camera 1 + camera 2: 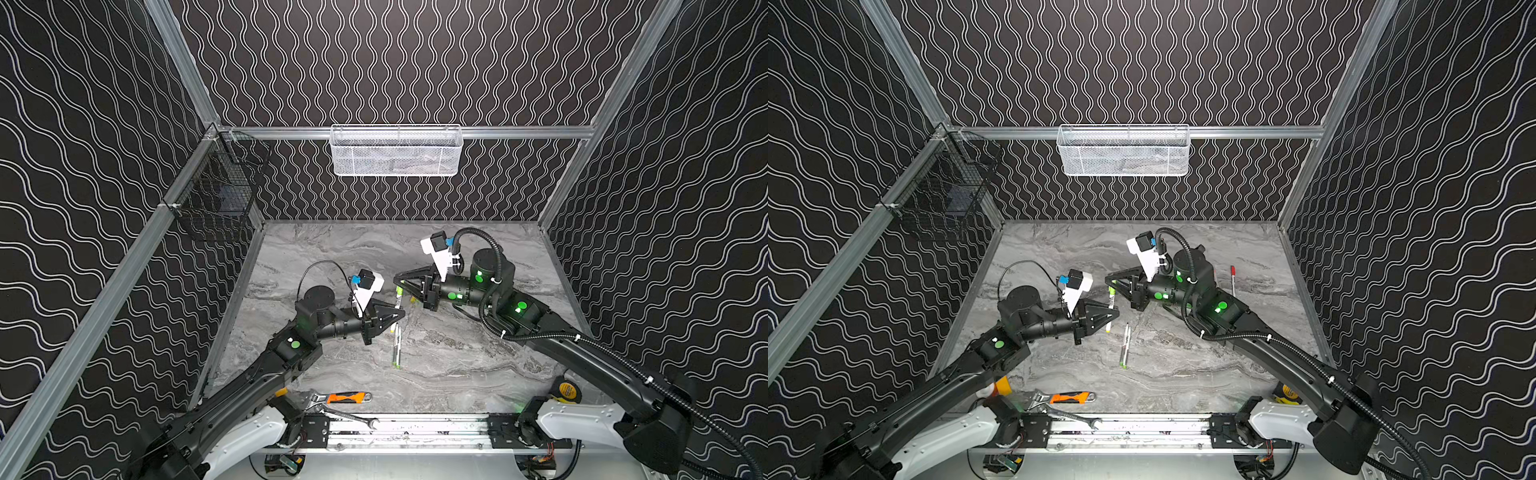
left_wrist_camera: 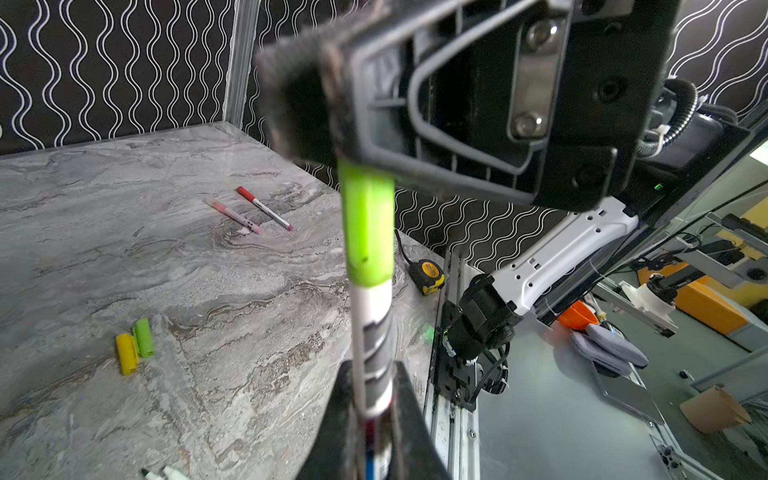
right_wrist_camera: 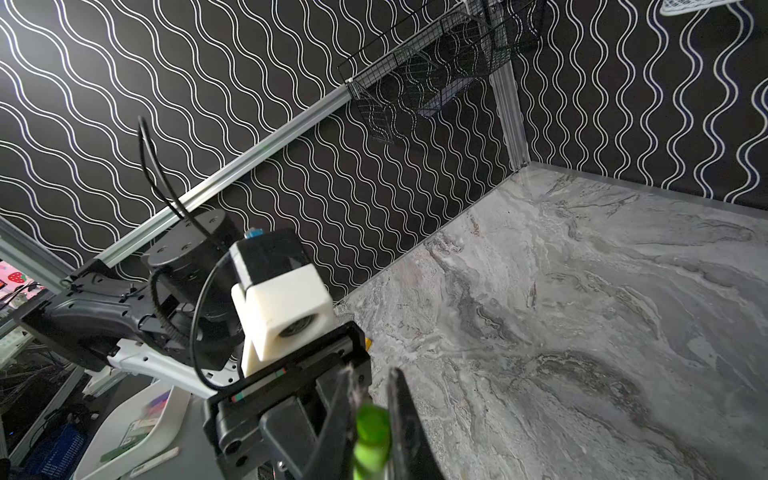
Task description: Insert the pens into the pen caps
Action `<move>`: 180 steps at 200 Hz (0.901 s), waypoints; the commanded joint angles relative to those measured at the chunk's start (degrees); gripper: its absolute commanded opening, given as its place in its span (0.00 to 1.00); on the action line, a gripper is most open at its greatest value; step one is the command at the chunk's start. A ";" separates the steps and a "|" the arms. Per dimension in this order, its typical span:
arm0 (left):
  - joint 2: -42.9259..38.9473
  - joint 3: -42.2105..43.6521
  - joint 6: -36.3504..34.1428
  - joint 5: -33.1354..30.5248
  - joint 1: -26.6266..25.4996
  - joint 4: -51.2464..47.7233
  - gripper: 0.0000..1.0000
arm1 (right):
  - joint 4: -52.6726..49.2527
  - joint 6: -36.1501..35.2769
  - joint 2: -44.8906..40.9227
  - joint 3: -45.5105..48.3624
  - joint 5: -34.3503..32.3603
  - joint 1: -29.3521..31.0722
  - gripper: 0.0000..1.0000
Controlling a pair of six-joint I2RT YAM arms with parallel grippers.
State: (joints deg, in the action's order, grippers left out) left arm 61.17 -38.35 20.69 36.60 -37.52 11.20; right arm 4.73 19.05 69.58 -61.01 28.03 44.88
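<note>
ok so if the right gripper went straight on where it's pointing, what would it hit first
Most likely the left arm's wrist camera, just ahead of the right gripper, though relative height is unclear.

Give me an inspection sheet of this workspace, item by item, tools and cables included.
Surface: grey marbled table, nothing spilled.
Job's things: held pen carries green cap on its end; two loose pens mid-table; red pen beside pink pen; yellow cap beside spare green cap.
Clutter: wrench, spanner, tape measure along the near edge.
Tools: left tool shut on held pen; right tool shut on green cap.
Cables: ribbed hose on right arm, thin cable looped above left arm.
Surroundings: white basket on back rail, black basket on left wall.
</note>
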 commanded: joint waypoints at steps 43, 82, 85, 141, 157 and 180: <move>-0.40 -7.45 -3.29 3.70 0.24 17.48 0.00 | -8.87 -1.56 -1.80 8.62 12.61 1.30 0.00; 0.97 -8.78 -2.06 9.19 0.25 21.05 0.00 | -6.77 -4.75 -4.66 12.74 15.45 1.35 0.00; 0.97 -8.74 -2.06 9.04 0.25 21.04 0.00 | -6.98 -4.56 -4.71 12.64 14.81 1.38 0.00; -1.39 -4.20 -1.96 -1.85 0.17 23.25 0.00 | -18.13 11.09 -0.48 5.11 -13.57 4.99 0.00; -0.90 -4.52 -2.38 -1.99 0.25 22.52 0.00 | -19.32 11.95 0.01 4.28 -17.39 7.61 0.00; -0.52 -4.97 -2.24 -1.12 0.20 22.05 0.00 | -18.35 11.16 0.09 2.42 -15.61 7.56 0.00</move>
State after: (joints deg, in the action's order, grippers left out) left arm 60.66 -41.87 19.31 36.21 -37.47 -4.19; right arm 2.20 28.42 68.97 -58.67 12.64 51.66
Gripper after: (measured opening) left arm 0.112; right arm 0.117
